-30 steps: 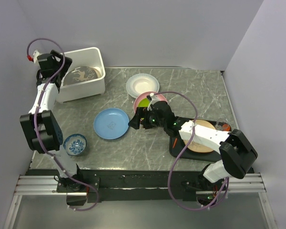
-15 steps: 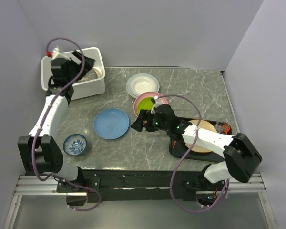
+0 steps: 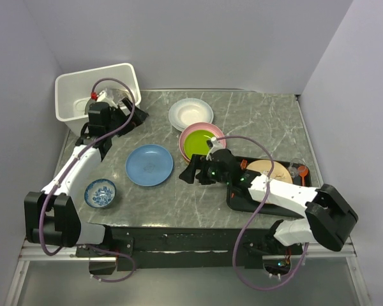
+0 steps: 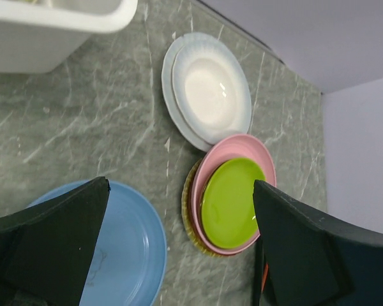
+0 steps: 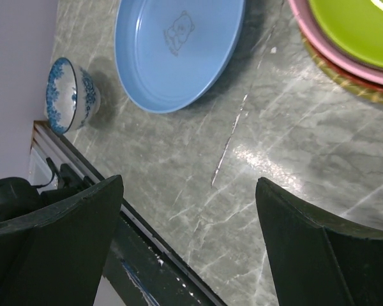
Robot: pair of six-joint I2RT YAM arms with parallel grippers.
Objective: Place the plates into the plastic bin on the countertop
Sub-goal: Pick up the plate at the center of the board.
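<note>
Light blue plate [image 3: 149, 165] sitting centre frame | plastic bin [image 3: 96, 69] upper left | left gripper [image 4: 179, 185] spread wide apart | right gripper [image 5: 188, 185] apart too

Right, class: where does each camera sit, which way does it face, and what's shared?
Top external: above and behind, looking down on countertop; left arm, right arm show.
Left wrist: on that arm, looks down at white plate, green plate; own fingers show.
Right wrist: on that arm, looks down at small bowl; own fingers show.
All share the light blue plate.
</note>
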